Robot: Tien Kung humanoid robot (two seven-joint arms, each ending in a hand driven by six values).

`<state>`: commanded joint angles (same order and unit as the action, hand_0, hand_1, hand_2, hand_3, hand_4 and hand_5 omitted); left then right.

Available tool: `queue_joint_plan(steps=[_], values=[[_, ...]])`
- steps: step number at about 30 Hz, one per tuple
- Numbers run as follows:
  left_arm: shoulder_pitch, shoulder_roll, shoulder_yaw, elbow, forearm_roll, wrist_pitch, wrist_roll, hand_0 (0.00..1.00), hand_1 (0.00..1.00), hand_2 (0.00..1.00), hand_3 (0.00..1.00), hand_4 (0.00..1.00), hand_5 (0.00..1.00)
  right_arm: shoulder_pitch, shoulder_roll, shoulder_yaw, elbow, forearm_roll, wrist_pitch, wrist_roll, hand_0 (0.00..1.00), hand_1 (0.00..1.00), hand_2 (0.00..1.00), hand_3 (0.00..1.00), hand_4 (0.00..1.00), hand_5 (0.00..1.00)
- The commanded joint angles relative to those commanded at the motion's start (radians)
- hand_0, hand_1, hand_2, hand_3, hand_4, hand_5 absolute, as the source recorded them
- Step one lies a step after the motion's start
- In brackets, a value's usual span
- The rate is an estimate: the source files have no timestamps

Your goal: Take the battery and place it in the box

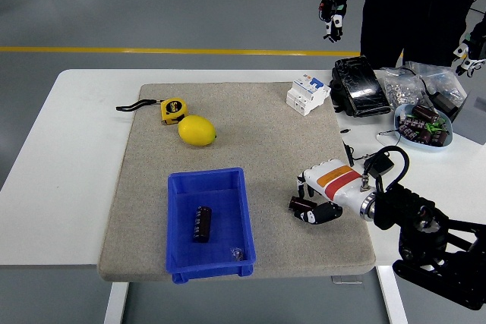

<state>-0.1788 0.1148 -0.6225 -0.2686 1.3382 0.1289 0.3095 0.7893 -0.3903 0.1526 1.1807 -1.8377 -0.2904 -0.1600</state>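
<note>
Surface: grey felt mat (250, 123) on white table (72, 157).
Battery: we judge the small dark cylindrical battery (298, 204) stiff, light, roll-prone; grip mid-body.
Right hand (319, 201): fingers curled at battery; clamped or not, we cannot tell.
Box: blue plastic box (176, 221), another battery inside.

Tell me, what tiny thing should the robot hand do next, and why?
Probably close the right hand around the battery on the mat, then lift. Its fingers sit right at that battery but do not clearly grip it yet. The blue box, to its left, already holds one battery.

R hand (323, 193) low over mat, fingers (319, 212) apparently curled.
</note>
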Motion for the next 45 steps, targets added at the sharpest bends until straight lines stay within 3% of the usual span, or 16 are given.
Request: queue_joint_plan(steps=[25,34,45], values=[[-0.003,0.004,0.004,0.000,-0.007,-0.004,-0.002,0.645,0.638,0.646,0.579,0.626,0.580,0.012,-0.022,0.060,0.075,-0.004,-0.028,-0.005,0.180,0.340,0.415,0.426,0.717,0.426],[-0.001,0.006,0.002,0.000,-0.003,-0.006,-0.002,0.645,0.638,0.647,0.579,0.626,0.580,0.023,-0.013,0.116,0.175,-0.001,-0.048,-0.028,0.180,0.342,0.415,0.426,0.713,0.424],[0.001,0.007,-0.006,0.001,0.005,-0.011,0.000,0.646,0.638,0.647,0.580,0.626,0.579,0.057,0.056,0.098,0.317,-0.026,-0.048,-0.061,0.175,0.340,0.415,0.427,0.693,0.411]])
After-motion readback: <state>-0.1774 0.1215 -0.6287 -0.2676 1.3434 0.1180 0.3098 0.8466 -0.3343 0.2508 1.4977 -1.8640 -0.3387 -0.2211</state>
